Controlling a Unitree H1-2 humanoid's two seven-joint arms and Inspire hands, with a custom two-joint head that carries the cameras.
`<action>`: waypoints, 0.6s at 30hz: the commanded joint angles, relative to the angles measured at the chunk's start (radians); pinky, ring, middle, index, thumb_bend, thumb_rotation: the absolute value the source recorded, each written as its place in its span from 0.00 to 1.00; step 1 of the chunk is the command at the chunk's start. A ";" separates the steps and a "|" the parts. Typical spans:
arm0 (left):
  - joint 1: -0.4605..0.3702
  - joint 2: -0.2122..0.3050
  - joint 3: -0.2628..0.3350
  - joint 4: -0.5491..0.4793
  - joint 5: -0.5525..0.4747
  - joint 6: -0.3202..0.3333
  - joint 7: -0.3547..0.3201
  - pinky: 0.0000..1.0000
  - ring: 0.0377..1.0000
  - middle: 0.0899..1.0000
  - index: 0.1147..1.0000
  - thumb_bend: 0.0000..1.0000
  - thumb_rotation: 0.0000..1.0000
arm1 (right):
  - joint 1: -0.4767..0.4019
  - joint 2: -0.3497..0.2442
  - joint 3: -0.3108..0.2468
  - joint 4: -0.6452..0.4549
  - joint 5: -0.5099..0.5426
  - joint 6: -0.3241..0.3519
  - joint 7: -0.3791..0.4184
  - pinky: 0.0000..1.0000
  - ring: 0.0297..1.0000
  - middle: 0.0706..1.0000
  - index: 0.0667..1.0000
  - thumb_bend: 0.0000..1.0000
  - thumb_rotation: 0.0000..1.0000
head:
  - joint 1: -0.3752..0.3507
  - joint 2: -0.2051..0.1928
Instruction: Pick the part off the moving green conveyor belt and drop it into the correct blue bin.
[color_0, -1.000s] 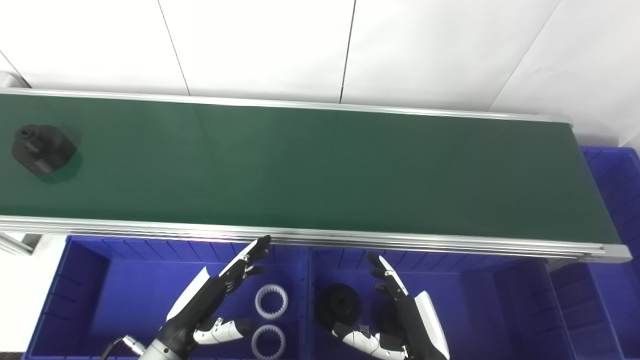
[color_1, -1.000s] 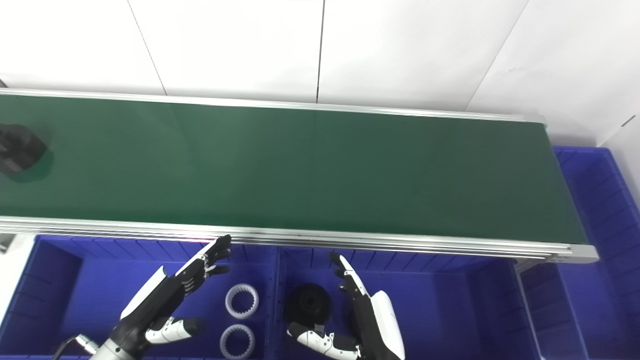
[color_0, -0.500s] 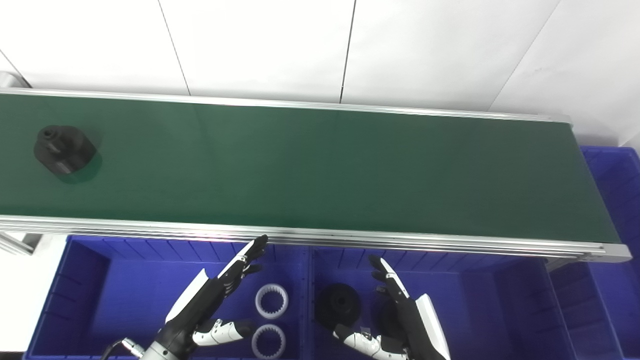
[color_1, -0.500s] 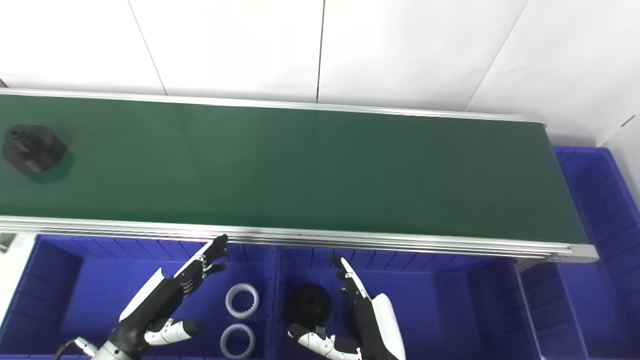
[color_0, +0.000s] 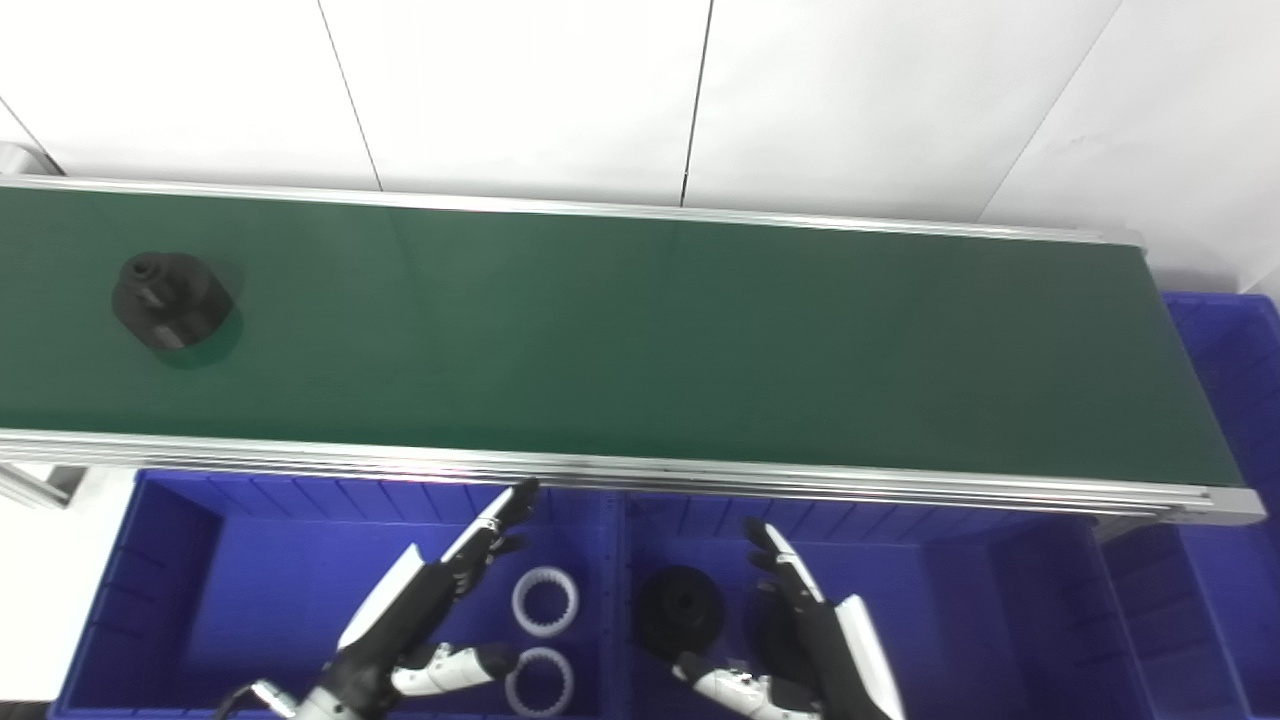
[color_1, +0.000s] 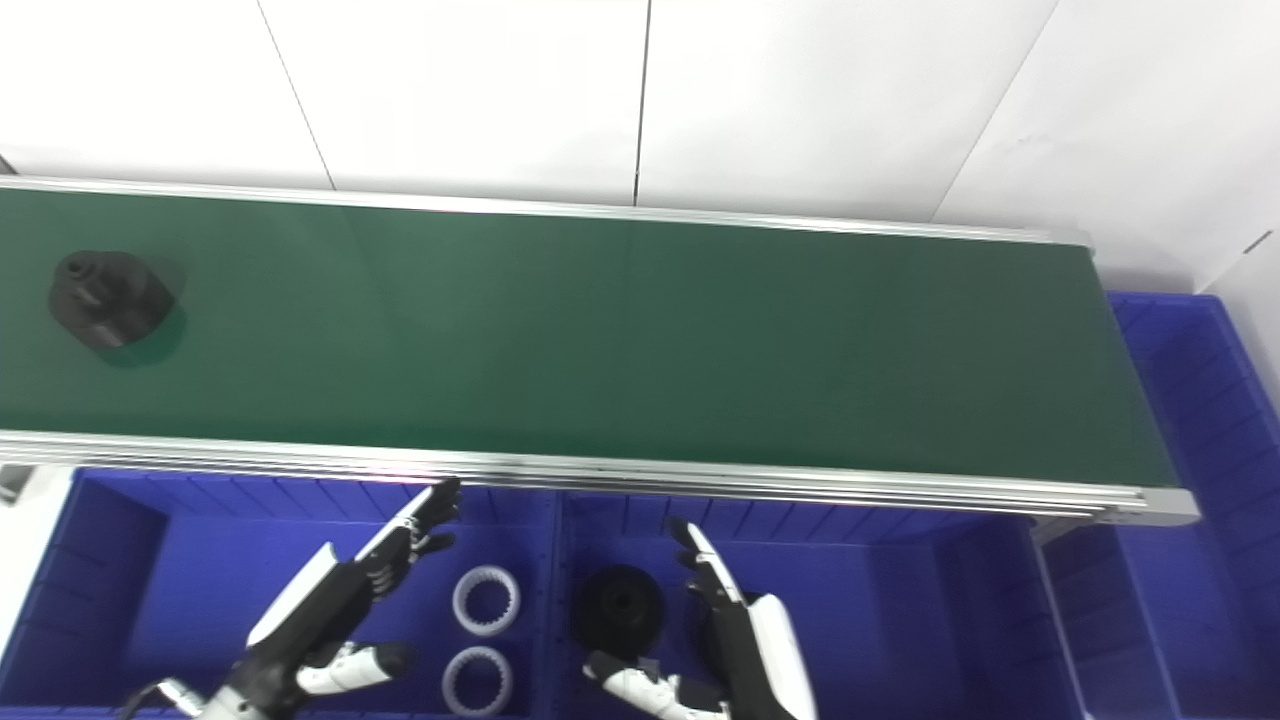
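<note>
A black part (color_0: 170, 302) with a small round boss on top rides at the far left of the green conveyor belt (color_0: 640, 340). Both hands hang low over the blue bins in front of the belt, far from the part. My left hand (color_0: 425, 610) is open, fingers stretched toward the belt's near rail, above the left bin (color_0: 250, 600). My right hand (color_0: 800, 640) is open too, over the middle bin (color_0: 950, 620), beside a black round part (color_0: 680, 610) lying there.
Two white toothed rings (color_0: 545, 602) (color_0: 536, 682) lie in the left bin. A third blue bin (color_0: 1230, 340) stands past the belt's right end. Aluminium rails (color_0: 640, 472) edge the belt; a white wall rises behind.
The black part has travelled rightward along the belt. Both hands have sunk slightly toward the picture's bottom edge, still open.
</note>
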 joint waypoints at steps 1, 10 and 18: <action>-0.005 -0.011 -0.010 0.006 -0.037 -0.051 -0.004 0.92 0.99 1.00 0.97 0.76 0.69 | 0.002 -0.007 -0.005 0.003 0.017 -0.084 -0.017 0.85 0.90 0.92 0.94 0.79 0.40 | 0.012 -0.011; 0.008 -0.048 -0.008 0.018 0.050 -0.076 0.053 0.94 0.98 0.97 0.94 0.78 0.65 | -0.015 -0.011 -0.019 0.066 0.029 -0.146 -0.027 0.83 0.90 0.93 0.95 0.79 0.40 | 0.024 -0.100; 0.001 -0.058 -0.007 0.032 0.087 -0.069 0.063 0.89 0.97 0.96 0.92 0.80 0.65 | -0.028 -0.013 -0.031 0.093 0.021 -0.161 -0.028 0.79 0.89 0.93 0.94 0.79 0.40 | 0.063 -0.153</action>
